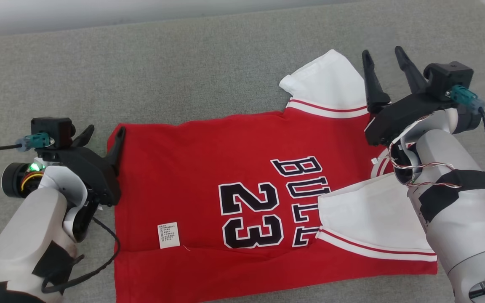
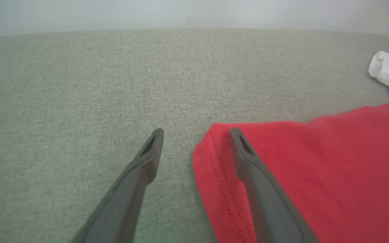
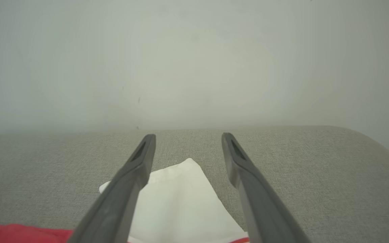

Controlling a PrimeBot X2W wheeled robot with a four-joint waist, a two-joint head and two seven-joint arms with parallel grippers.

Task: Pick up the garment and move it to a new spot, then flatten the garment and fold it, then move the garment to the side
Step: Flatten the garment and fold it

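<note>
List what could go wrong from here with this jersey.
The left gripper straddles the hem corner of the jersey with jaws open; closing may catch just one layer or miss.
The near sleeve lies over the print while the far sleeve sticks out, so a fold could come out lopsided.

Garment (image 1: 192,168): bright red body, hem stitched in matching red dots.
Number 23 (image 1: 251,214), lettering (image 1: 305,185): black, white outline.
Sleeves (image 1: 331,80): white, red-and-white stripes at seam.
Care label (image 1: 169,235): white, tiny dark print.
Surface (image 1: 183,63): grey-green, fine woven fleck.
Left gripper (image 1: 105,129), right gripper (image 1: 382,51): matte black fingers, charcoal in wrist views.
Left forearm (image 1: 32,227), right forearm (image 1: 465,227): pale grey, black tape patches.
Connector (image 1: 465,96): teal.
Light (image 1: 35,167) at left wrist: green.
Wall (image 3: 194,60): plain off-white.
</note>
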